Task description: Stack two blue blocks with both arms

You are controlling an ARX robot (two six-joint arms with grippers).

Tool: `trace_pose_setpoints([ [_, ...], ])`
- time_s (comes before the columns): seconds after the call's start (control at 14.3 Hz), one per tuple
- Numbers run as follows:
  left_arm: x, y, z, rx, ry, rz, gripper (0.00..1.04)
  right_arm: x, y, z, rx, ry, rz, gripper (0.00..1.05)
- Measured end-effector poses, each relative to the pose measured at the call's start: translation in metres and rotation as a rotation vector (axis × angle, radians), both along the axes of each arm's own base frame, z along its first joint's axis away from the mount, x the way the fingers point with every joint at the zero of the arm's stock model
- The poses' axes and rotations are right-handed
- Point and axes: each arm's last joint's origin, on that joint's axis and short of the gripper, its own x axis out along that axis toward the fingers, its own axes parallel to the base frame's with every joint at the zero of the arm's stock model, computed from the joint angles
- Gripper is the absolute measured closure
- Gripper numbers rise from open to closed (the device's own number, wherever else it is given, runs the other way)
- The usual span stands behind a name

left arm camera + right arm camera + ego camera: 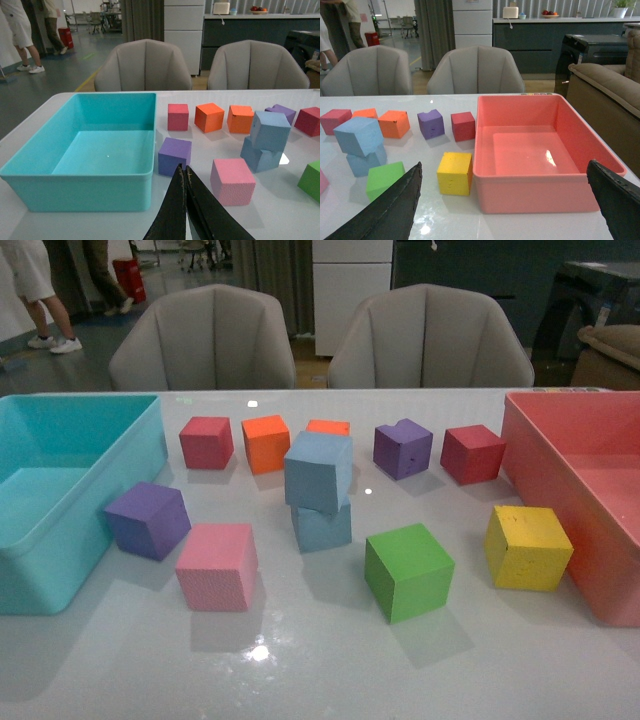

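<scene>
One blue block (319,472) sits skewed atop the other (322,525) mid-surface (stack made, I'd say). Left hand (184,172), pressed together, and right hand (505,187), spread apart, hang clear.

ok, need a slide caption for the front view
Two blue blocks stacked, top one skewed, among coloured cubes on a white table between turquoise bin and pink bin.

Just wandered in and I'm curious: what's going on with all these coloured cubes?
Nothing is being held right now. One blue block already sits, twisted askew, on the other blue block mid-table, among loose cubes. The left tool is shut and empty near the turquoise bin; the right tool is open by the pink bin.
</scene>
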Motion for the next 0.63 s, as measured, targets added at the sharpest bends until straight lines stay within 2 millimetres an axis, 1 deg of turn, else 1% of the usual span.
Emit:
trace_pose_setpoints([
  [0.35, 0.0000, -0.0001, 0.0004, 0.000, -0.004, -0.002, 1.03, 0.0000, 0.0000, 0.0000, 0.000, 0.000, 0.000, 0.06],
  [0.42, 0.0000, -0.0001, 0.0004, 0.000, -0.004, -0.002, 1.01, 0.0000, 0.0000, 0.0000, 0.000, 0.000, 0.000, 0.06],
  [0.56, 0.0000, -0.0001, 0.0004, 0.000, -0.004, -0.002, 0.74, 0.0000, 0.0000, 0.0000, 0.000, 0.000, 0.000, 0.06],
  [0.63, 0.0000, -0.0001, 0.0004, 0.000, -0.004, -0.002, 0.65, 0.0000, 0.0000, 0.0000, 0.000, 0.000, 0.000, 0.06],
])
